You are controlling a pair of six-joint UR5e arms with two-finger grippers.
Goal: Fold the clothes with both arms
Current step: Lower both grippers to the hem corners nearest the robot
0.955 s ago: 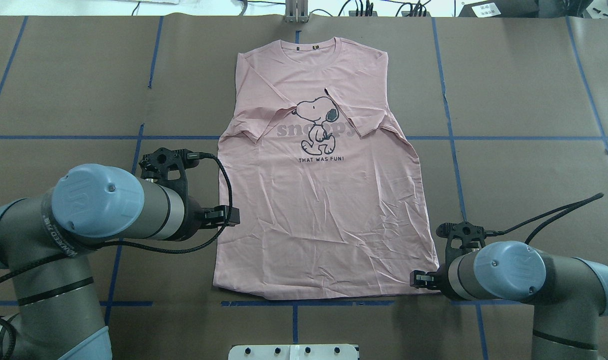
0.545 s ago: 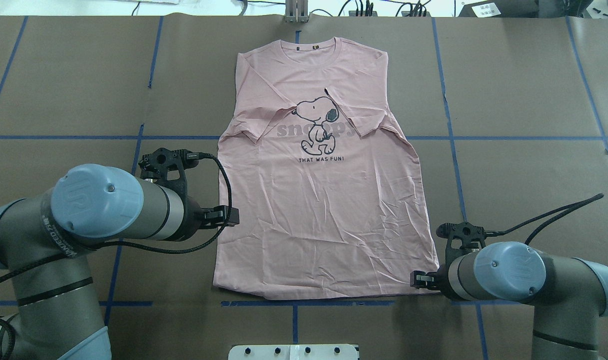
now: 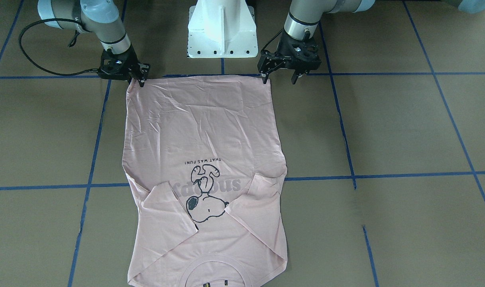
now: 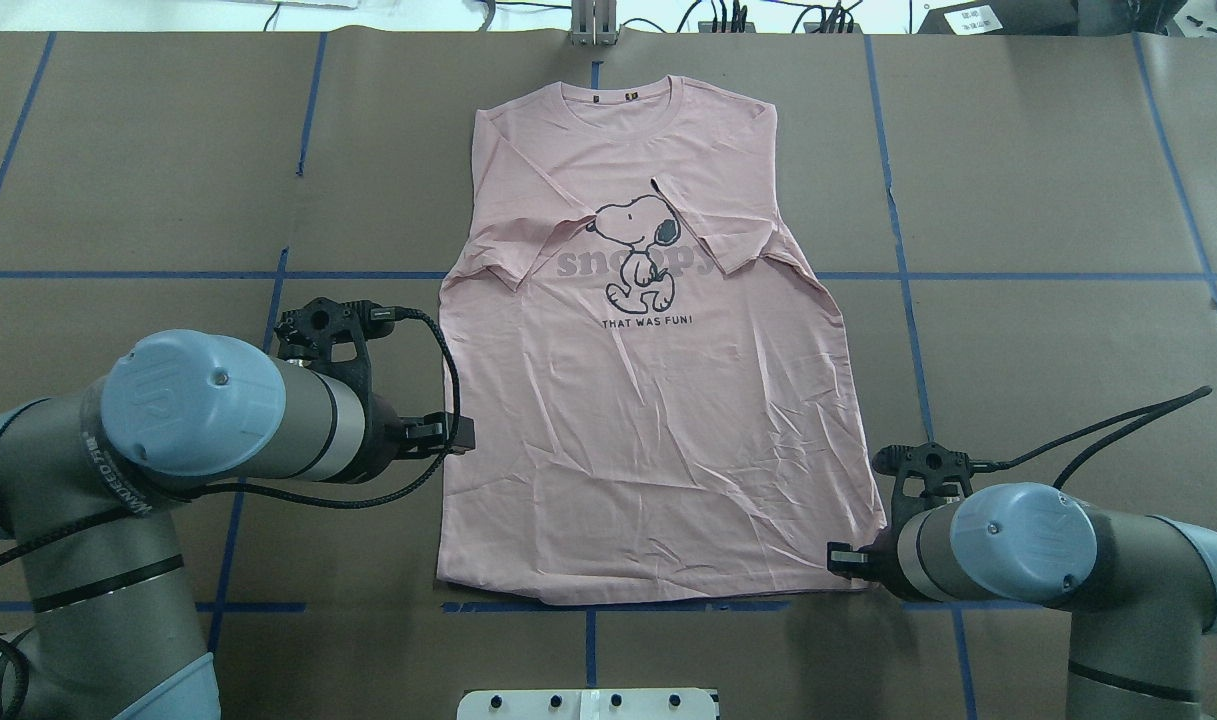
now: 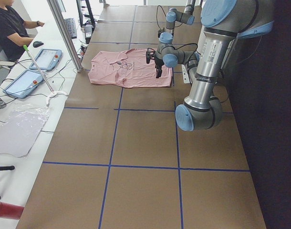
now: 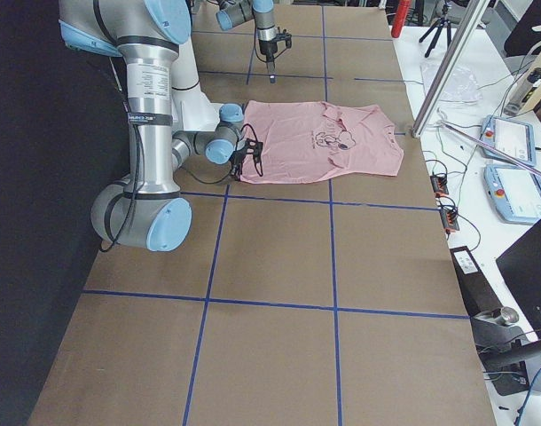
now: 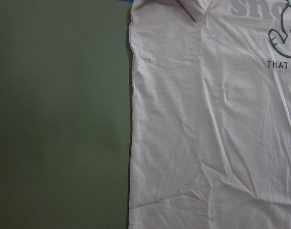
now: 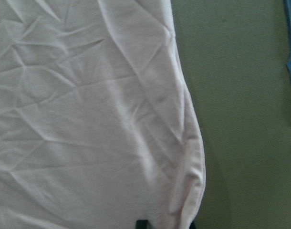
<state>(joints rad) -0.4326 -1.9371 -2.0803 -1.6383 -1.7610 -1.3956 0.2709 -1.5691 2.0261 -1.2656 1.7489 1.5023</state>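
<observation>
The pale pink Snoopy T-shirt (image 4: 648, 400) lies flat and face up, with both sleeves folded in over the chest and the neck at the far side. It also shows in the front view (image 3: 202, 131). My right gripper (image 4: 840, 562) is low at the hem's right corner and closing on it. The right wrist view shows the cloth (image 8: 88, 119) bunched at the dark fingertips (image 8: 141, 223). My left gripper (image 3: 280, 77) is open and hangs above the hem's left corner, off the cloth. The left wrist view shows the shirt's left edge (image 7: 207, 133) from above, with no fingers in view.
The brown table cover (image 4: 1048, 350) has blue tape lines. The white pedestal base (image 3: 222, 32) stands just to the near side of the hem. Cables and boxes line the far edge. An operator (image 5: 7, 28) with tablets (image 5: 45, 59) sits beyond that edge.
The right gripper has moved slightly right and the shirt's hem and lower body shifted right with it. The left gripper has barely moved.
</observation>
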